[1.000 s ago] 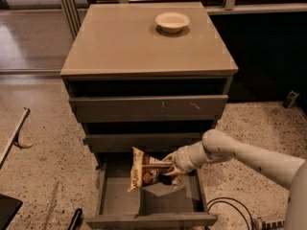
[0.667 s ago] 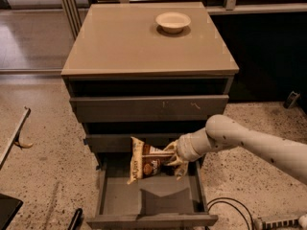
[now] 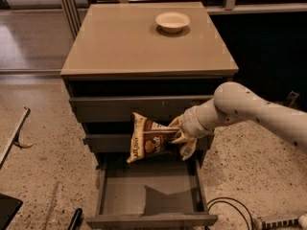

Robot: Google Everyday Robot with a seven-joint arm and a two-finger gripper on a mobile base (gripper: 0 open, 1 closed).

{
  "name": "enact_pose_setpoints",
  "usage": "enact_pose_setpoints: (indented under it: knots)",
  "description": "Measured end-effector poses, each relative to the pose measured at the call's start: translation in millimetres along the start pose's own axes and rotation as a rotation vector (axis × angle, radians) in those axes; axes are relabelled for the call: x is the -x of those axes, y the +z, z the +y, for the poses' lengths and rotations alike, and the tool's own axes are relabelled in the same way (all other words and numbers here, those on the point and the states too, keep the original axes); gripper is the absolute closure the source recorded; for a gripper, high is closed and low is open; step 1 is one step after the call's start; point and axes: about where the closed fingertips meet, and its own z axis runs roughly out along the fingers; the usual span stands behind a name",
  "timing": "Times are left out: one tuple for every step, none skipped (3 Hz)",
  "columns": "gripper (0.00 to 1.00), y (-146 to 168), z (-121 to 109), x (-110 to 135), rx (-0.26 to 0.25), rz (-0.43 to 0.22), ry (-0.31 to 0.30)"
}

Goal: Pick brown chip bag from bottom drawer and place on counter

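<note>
My gripper (image 3: 178, 137) is shut on the right edge of the brown chip bag (image 3: 147, 139), a crinkled bag with a dark brown middle and cream edges. It hangs in the air in front of the middle drawer, above the open bottom drawer (image 3: 149, 193), whose tray shows nothing in it. My white arm (image 3: 249, 110) reaches in from the right. The beige counter (image 3: 129, 42) is above the bag.
A white bowl (image 3: 172, 21) stands at the back right of the counter. The top two drawers (image 3: 139, 108) are pushed in. A black cable (image 3: 229, 208) lies on the speckled floor at the lower right. A dark object (image 3: 7, 211) sits at the lower left.
My gripper has lifted the chip bag up out of the bottom drawer to the height of the middle drawer front. The arm has risen with it.
</note>
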Motion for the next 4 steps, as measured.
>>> enact_pose_setpoints:
  knots:
    - [1.0, -33, -14, 11, -0.034, 0.034, 0.025]
    - [1.0, -55, -26, 20, -0.065, 0.061, 0.043]
    - [1.0, -56, -26, 22, -0.067, 0.063, 0.04]
    - [1.0, -84, -38, 50, -0.095, 0.091, -0.001]
